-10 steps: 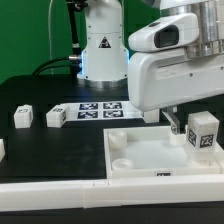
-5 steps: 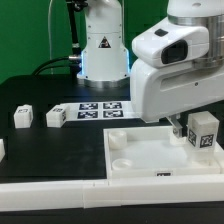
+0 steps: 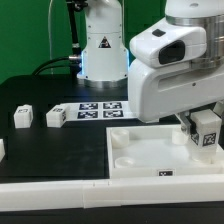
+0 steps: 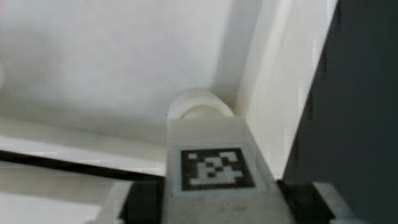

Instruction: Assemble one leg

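Observation:
My gripper [image 3: 200, 126] is shut on a leg [image 3: 207, 130], a small white block with a black-and-white tag, and holds it upright over the near corner of the white tabletop [image 3: 150, 155] at the exterior view's right. In the wrist view the leg [image 4: 217, 150] runs from between my fingers [image 4: 146, 205] toward a round corner socket [image 4: 205, 100] of the tabletop [image 4: 107, 70]. Its tip covers part of the socket. I cannot tell whether the tip touches the tabletop.
Two more white legs [image 3: 22, 117] [image 3: 56, 116] lie on the black table at the exterior view's left. The marker board [image 3: 98, 109] lies behind the tabletop, in front of the arm's base [image 3: 102, 50]. A white part [image 3: 2, 150] shows at the left edge.
My gripper has turned a little in place.

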You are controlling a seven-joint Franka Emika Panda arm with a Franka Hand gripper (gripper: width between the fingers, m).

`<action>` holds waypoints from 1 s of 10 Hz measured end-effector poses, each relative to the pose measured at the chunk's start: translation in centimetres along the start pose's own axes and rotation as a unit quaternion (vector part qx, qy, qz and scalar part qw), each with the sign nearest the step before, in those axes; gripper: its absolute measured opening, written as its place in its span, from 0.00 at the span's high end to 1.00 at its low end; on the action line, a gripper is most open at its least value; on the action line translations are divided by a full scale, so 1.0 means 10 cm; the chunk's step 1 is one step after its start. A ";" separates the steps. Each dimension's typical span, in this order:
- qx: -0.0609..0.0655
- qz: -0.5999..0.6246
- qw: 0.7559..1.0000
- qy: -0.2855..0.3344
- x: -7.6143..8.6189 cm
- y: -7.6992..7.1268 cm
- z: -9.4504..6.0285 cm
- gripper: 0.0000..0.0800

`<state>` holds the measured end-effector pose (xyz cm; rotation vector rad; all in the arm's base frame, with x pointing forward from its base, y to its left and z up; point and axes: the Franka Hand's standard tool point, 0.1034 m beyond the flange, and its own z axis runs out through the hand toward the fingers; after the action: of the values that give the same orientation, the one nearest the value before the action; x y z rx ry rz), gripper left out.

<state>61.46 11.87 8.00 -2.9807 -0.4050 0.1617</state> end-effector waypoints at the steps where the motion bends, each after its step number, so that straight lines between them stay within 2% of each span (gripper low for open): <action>1: 0.000 0.007 1.000 0.000 0.00 0.00 0.00 0.63; 3: 0.000 0.037 0.999 0.004 0.01 0.00 -0.01 0.63; 5: -0.002 0.185 0.983 0.019 -0.02 -0.02 -0.02 0.63; 7: -0.001 0.301 0.953 0.024 -0.03 -0.02 0.02 0.63; 8: 0.002 0.381 0.924 0.027 -0.02 -0.02 0.03 0.63; 9: 0.003 0.411 0.911 0.028 -0.03 -0.02 0.05 0.63; 10: 0.009 0.480 0.877 0.026 -0.03 -0.03 0.05 0.63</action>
<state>61.06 12.18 7.56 -2.8481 1.0952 0.1633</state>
